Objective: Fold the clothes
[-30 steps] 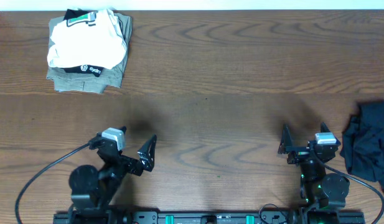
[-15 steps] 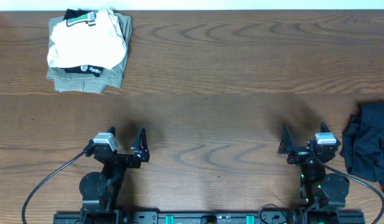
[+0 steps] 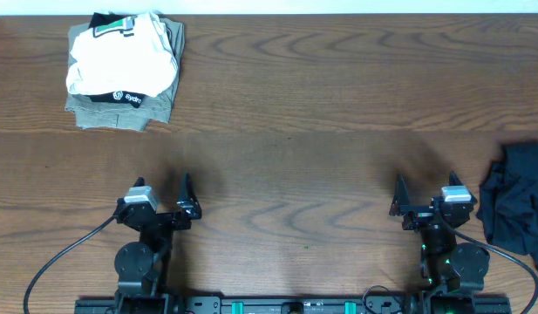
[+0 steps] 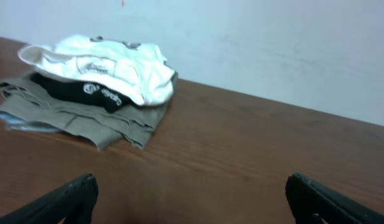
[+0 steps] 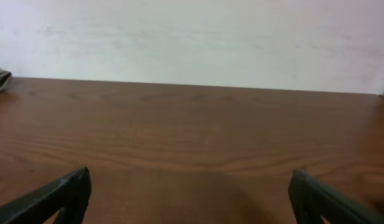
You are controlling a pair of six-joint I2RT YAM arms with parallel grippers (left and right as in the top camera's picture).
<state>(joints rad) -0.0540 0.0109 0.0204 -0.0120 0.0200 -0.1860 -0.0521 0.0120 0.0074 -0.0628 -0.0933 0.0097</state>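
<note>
Seeing left gripper and right gripper spread, empty, we should pinch one edge of the crumpled black fabric garment beside the right, then flatten.

Robot lab, wooden table, blank wall

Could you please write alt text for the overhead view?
A stack of clothes, white T-shirt on top, sits far left on a wooden table; a crumpled black garment lies at its right edge. The left gripper and right gripper stand open, empty.
</note>
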